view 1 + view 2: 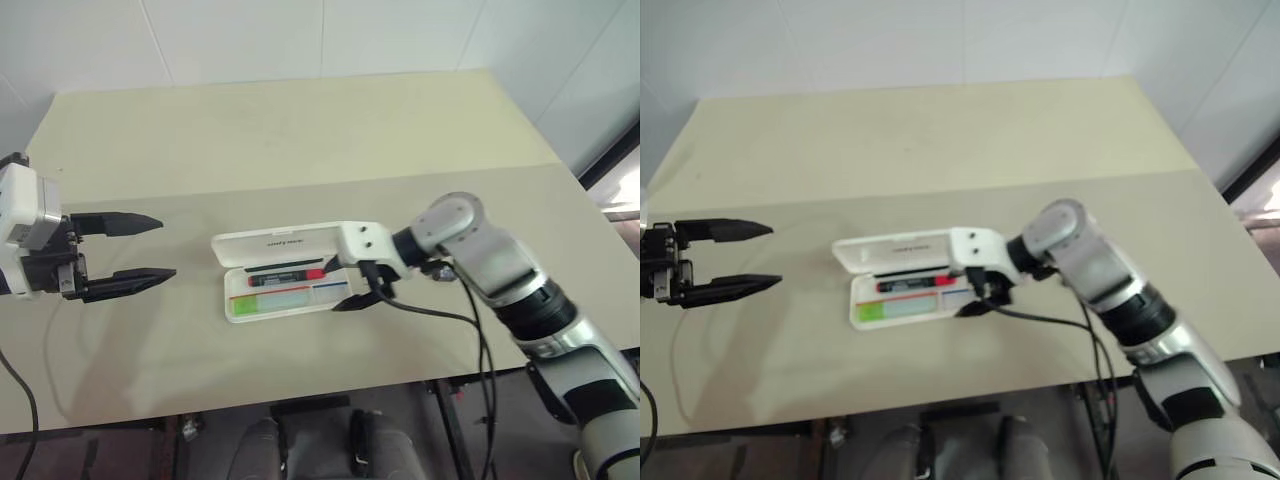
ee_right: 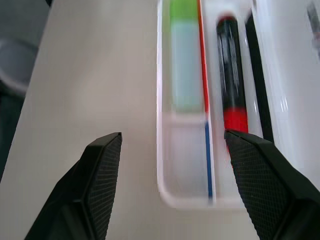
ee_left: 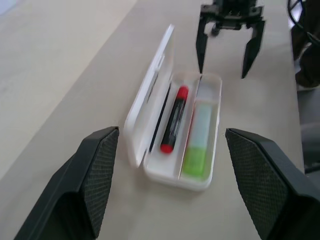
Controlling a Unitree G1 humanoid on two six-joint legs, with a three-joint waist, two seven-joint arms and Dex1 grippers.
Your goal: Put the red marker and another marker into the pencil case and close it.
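Note:
The white pencil case lies open in the middle of the table, its lid standing up on the far side. The red marker lies in the case's far section, red end toward my right gripper. The light green marker lies in the near section, on the near side of the red-and-blue stripe. My right gripper is open at the case's right end, its fingers either side of that end and holding nothing. My left gripper is open and empty, a short way left of the case and pointing at it.
A thin black strip lies in the case between the red marker and the lid. A black cable hangs from my right arm over the table's front edge. A seam crosses the beige tabletop behind the case.

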